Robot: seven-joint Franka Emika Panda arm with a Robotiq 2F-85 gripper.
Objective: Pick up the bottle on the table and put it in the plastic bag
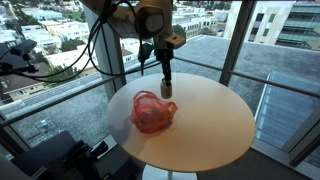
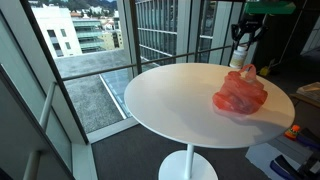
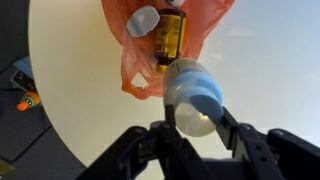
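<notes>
Gripper pointing down over the round white table, jaws narrow, clamped on the bottle w/ a finger on each side. Wrist view: bottle hangs lengthwise away from the cam, pale end up by the fingers, white body down at the mouth of the red plastic bag. Lower end looks still outside the bag opening; can't tell if it touches the film. A pale bluish rounded thing sits in the bag just left of the bottle, can't ID it.

In an exterior view the gripper is at the far edge of the bag, bottle a small light patch at the tips, right above the bag. Bag crumpled, resting on the left half of the table top. In an exterior view the bag is on the right part of the table, gripper directly above it at the far side. Glass walls around, city bldgs outside.
</notes>
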